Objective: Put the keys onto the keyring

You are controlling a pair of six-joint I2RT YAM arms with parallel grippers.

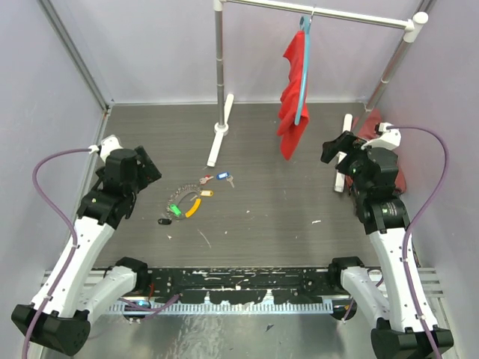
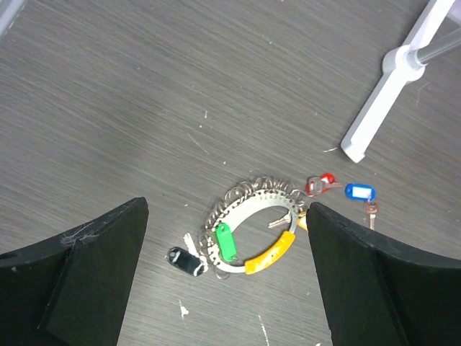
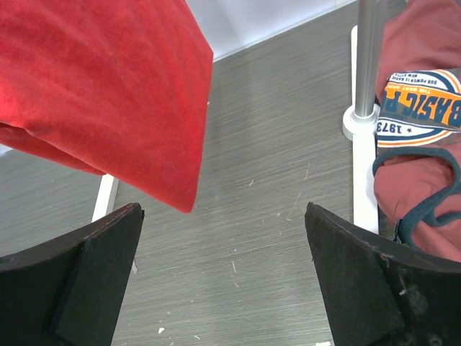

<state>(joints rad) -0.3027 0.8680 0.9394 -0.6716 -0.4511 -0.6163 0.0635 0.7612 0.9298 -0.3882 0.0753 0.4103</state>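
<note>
The keyring (image 1: pixel 182 196) is a grey loop with an orange section (image 1: pixel 193 207), lying flat left of the table's middle. A green-tagged key (image 1: pixel 175 210) lies on its near side and a black-tagged key (image 1: pixel 164 221) just outside it. Yellow (image 1: pixel 205 194), red (image 1: pixel 203 179) and blue (image 1: pixel 221 176) keys lie loose beyond it. The left wrist view shows the keyring (image 2: pixel 269 202), green tag (image 2: pixel 226 242), black tag (image 2: pixel 183 260), red tag (image 2: pixel 320 184) and blue tag (image 2: pixel 359 192). My left gripper (image 1: pixel 150 170) (image 2: pixel 229 216) is open and empty, above and left of the ring. My right gripper (image 1: pixel 333 149) (image 3: pixel 223 209) is open and empty, far right.
A clothes rack stands at the back, with a white foot (image 1: pixel 218 138) close behind the keys. A red cloth (image 1: pixel 293 90) hangs from it on a light-blue hanger hoop (image 1: pixel 303 75). A dark red T-shirt (image 3: pixel 425 108) lies by the right foot (image 3: pixel 364 158).
</note>
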